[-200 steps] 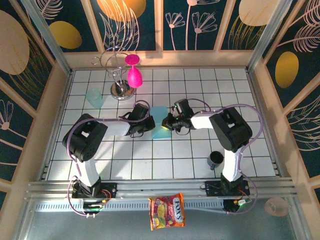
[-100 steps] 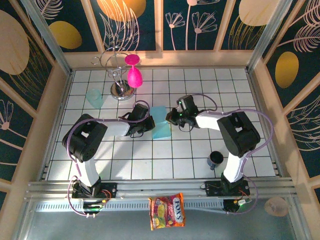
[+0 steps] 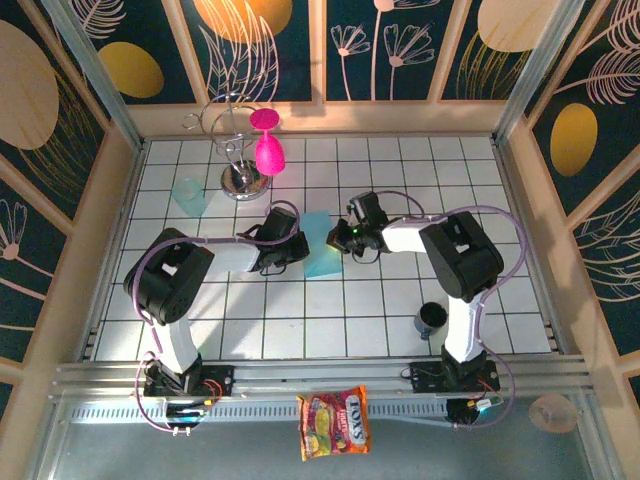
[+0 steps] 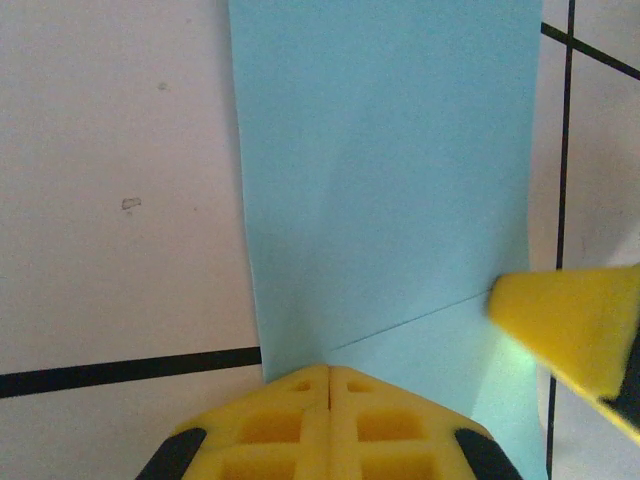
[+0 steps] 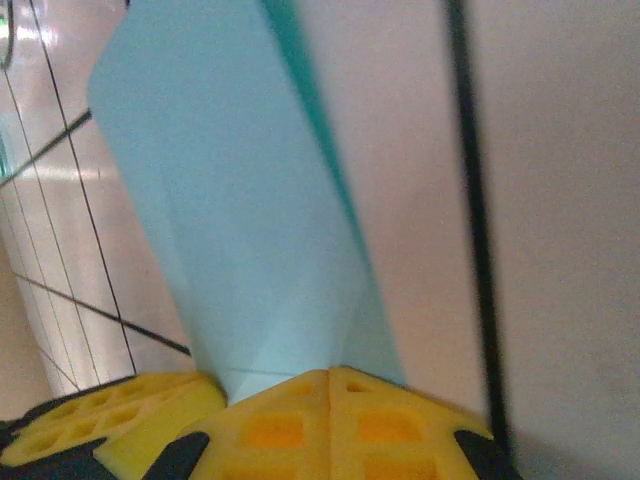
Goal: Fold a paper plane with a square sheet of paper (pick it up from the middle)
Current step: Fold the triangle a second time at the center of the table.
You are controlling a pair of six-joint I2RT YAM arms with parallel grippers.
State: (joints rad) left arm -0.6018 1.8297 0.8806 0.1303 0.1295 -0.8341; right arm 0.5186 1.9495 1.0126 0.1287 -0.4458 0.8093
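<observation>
A white desk (image 3: 300, 330) ruled into square tiles by dark lines is walled in by pale wooden rails. Near the far left corner a translucent pale-teal cup (image 3: 188, 196) is set, and just beside it a shiny wire stand (image 3: 240, 175) from which one glossy pink goblet is hung. At the middle of the desk the left gripper (image 3: 296, 247) is held closed, its yellow ribbed fingers (image 4: 280, 420) pressed together at the left edge of the square sheet of paper (image 3: 320, 250). The sheet is thin, matte and light blue, folded to a narrow strip and marked by a slanting crease. The right gripper (image 3: 341, 238) is closed at its right edge; whether paper is nipped between its tips cannot be told. Open tiles are left toward the near edge and the far right corner. A dark round cup (image 3: 431, 318) is set near the near right corner. Beyond the near edge a red and yellow crinkled snack packet (image 3: 334, 422) is laid; its lettering cannot be read surely.
</observation>
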